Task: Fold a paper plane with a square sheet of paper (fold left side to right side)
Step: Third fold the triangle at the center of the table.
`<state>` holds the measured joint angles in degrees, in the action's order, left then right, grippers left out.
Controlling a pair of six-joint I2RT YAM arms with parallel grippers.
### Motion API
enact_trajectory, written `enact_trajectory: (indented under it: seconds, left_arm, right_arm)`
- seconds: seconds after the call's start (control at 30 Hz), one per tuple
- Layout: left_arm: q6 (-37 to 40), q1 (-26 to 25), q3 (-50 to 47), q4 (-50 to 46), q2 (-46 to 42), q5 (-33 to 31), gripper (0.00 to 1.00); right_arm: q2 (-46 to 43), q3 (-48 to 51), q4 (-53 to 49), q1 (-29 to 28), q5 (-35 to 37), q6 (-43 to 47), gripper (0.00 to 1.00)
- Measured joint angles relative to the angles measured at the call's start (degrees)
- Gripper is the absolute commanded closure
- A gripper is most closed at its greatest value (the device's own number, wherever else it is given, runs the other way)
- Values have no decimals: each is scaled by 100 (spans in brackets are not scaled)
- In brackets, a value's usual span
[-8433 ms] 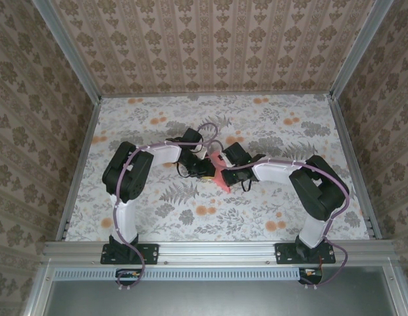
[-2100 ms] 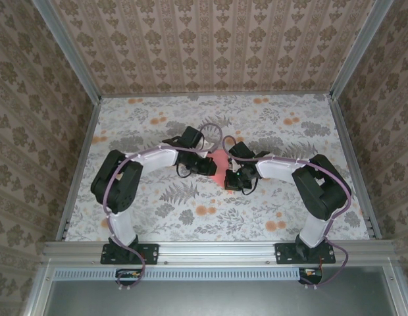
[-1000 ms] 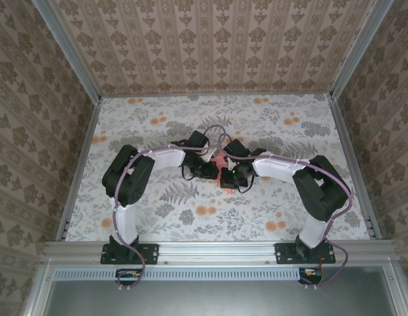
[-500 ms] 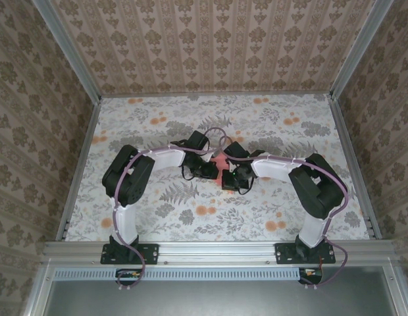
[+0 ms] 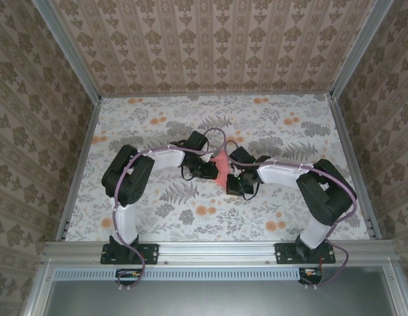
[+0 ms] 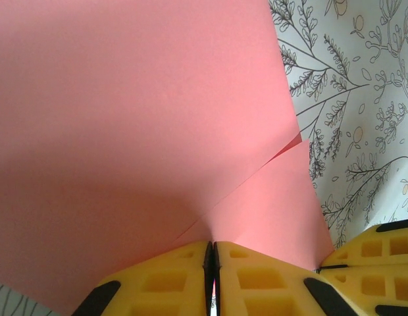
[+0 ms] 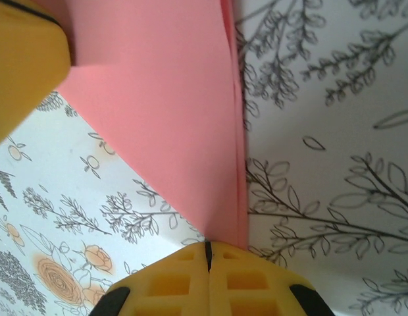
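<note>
Elbows flared outward, both wrists meeting at centre of table (image 5: 289, 125). Between them, pink paper (image 6: 138, 131): left gripper (image 6: 212, 253) jaws pressing down near one edge, right gripper (image 7: 207, 253) jaws pressing on the tip of its fold.

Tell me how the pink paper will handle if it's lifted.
Probably floppy: the pink paper is a thin sheet lying under the left hand. Likely very light. The doubled edge by the right hand suggests it creases easily.

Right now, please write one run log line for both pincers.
paper: folded | left pincer: nearly shut, pressing on paper | right pincer: shut, pressing on paper
</note>
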<state>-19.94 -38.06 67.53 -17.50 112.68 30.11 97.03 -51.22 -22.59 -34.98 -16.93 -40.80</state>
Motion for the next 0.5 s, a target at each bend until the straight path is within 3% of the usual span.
enact_trajectory:
  seconds: [0.33, 0.5]
  left_arm:
    - [2, 44, 0, -2, -2, 7, 87]
    - [2, 101, 2, -4, -26, 7, 82]
  right_arm:
    - [-291, 302, -68, 125, 2, -20, 100]
    - [-494, 374, -302, 212, 39, 28, 100]
